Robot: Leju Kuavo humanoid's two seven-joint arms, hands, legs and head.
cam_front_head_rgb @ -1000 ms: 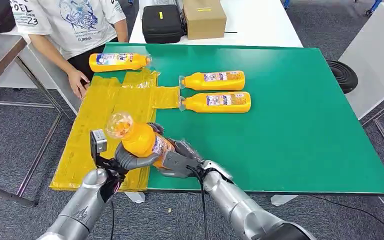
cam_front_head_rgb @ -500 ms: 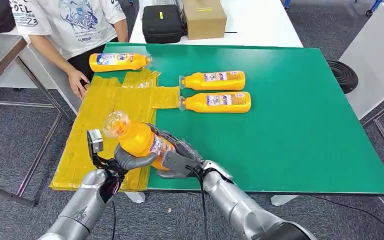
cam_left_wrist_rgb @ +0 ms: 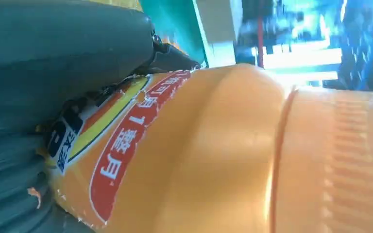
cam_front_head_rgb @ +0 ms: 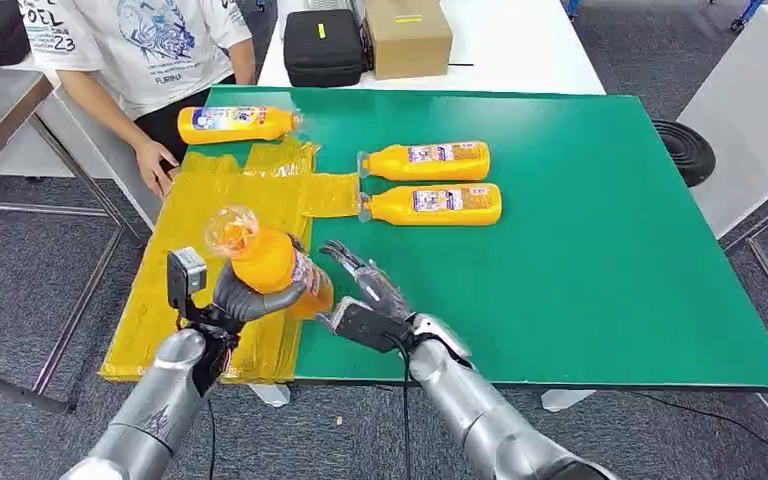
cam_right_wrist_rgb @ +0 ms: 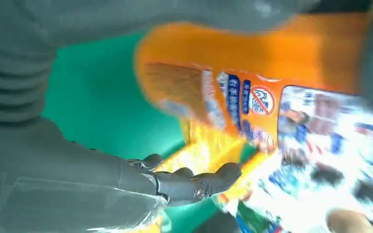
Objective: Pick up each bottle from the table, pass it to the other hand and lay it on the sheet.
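Note:
My left hand [cam_front_head_rgb: 243, 299] grips an orange bottle [cam_front_head_rgb: 263, 260] and holds it tilted above the near part of the yellow sheet [cam_front_head_rgb: 210, 225], clear cap end up. Seen close in the left wrist view, the bottle [cam_left_wrist_rgb: 233, 155] carries a red and yellow label. My right hand [cam_front_head_rgb: 365, 300] is open just right of the bottle, fingers spread and off it. In the right wrist view the open hand's fingers and thumb lie above and below the bottle [cam_right_wrist_rgb: 252, 73]. Two orange bottles [cam_front_head_rgb: 426, 160] [cam_front_head_rgb: 432, 204] lie side by side on the green table [cam_front_head_rgb: 600, 230]. Another bottle [cam_front_head_rgb: 235, 123] lies at the far left corner.
A person [cam_front_head_rgb: 150, 40] sits at the table's far left, one hand [cam_front_head_rgb: 155, 165] by the sheet's edge. A black case [cam_front_head_rgb: 324, 45] and a cardboard box [cam_front_head_rgb: 408, 35] stand on the white table behind. The green table's right half is bare.
My right hand has let go of the bottle and spread its fingers. My left hand now holds the bottle alone and has moved it slightly.

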